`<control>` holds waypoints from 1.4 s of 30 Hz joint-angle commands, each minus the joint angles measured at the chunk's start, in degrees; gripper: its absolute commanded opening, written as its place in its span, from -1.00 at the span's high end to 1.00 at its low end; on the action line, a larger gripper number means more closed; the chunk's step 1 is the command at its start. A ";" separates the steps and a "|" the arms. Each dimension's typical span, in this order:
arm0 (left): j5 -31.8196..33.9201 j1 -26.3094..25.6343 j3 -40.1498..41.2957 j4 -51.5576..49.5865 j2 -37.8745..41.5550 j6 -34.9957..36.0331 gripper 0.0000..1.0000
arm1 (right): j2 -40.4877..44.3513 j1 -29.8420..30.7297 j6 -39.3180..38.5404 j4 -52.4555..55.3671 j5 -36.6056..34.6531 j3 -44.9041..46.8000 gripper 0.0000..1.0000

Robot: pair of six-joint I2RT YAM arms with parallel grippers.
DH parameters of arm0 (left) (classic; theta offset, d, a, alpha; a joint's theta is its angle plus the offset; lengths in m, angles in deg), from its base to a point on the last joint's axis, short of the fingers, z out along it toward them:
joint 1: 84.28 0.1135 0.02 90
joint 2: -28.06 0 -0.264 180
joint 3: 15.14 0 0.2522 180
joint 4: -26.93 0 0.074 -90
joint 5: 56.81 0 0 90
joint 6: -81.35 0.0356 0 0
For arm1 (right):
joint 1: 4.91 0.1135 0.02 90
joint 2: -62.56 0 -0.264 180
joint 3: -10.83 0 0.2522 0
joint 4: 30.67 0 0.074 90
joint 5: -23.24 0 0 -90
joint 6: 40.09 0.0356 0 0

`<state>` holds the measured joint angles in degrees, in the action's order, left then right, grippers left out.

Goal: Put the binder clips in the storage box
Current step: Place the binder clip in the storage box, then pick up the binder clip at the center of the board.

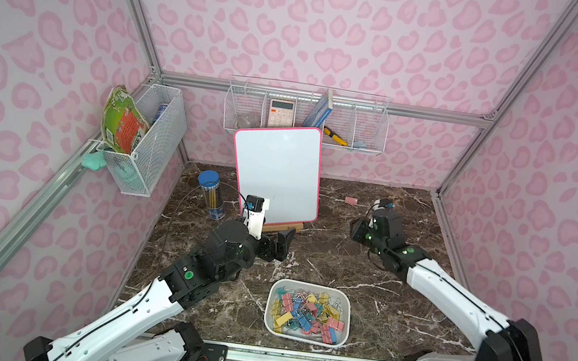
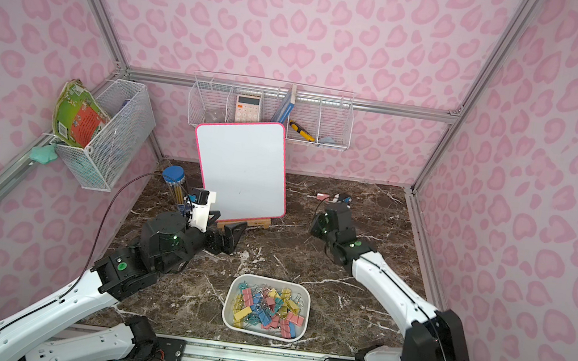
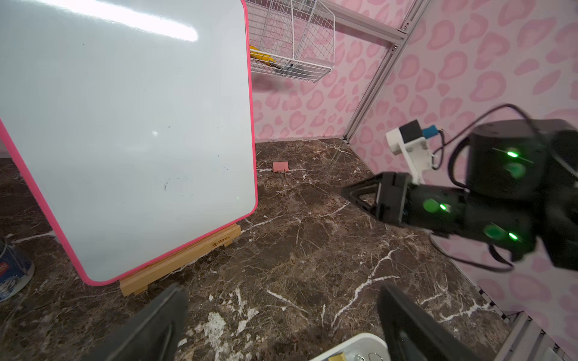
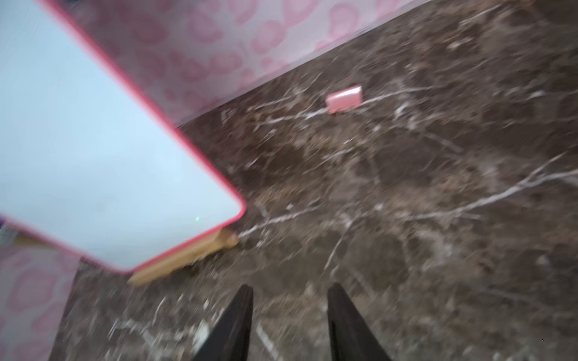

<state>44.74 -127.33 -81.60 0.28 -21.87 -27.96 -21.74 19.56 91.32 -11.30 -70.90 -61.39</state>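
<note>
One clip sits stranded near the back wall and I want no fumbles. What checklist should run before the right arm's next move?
1. Pink binder clip lies free on the table, apart from the whiteboard: ok.
2. Right pincer open, nothing between its jaws: ok.
3. Right pincer over that clip: not ok; the clip lies ahead.
4. Left pincer open, empty, off to the side: ok.
5. Storage box upright, nothing over it: ok.
</note>
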 commanded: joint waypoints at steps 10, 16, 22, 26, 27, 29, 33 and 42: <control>-0.53 0.07 -1.59 -4.64 1.61 0.03 -0.98 | -50.29 -10.31 -15.83 12.94 6.60 -50.72 -0.17; 0.47 0.07 -1.60 -4.72 1.47 0.83 -0.99 | -61.49 -7.90 -20.47 25.17 -1.41 -69.42 -0.70; 0.66 0.08 -1.52 -4.77 1.42 1.11 -0.99 | -68.92 -7.55 -20.39 30.59 -5.52 -80.19 -0.76; 0.92 0.07 -1.53 -4.95 1.33 1.29 -0.99 | -71.26 -7.24 -19.79 32.33 -6.16 -81.87 -0.69; 0.92 0.07 -1.48 -4.95 1.33 1.29 -0.99 | -71.46 -7.11 -19.74 32.47 -6.39 -81.89 -0.61; 0.93 0.07 -1.26 -4.79 1.37 1.28 -0.99 | -71.72 -7.10 -19.49 32.78 -6.92 -81.83 -0.43; 0.60 0.07 -1.30 -4.48 1.00 0.95 -0.98 | -70.99 -7.02 -17.13 34.51 -6.84 -81.74 0.10; 0.31 0.07 -1.37 -4.71 1.41 0.66 -0.98 | -52.48 -5.79 -15.46 24.99 -6.59 -60.88 0.52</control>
<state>45.31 -127.31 -82.76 -4.22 -20.69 -27.59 -80.64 13.59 74.77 18.34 -77.72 -128.67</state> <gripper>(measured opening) 0.993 0.484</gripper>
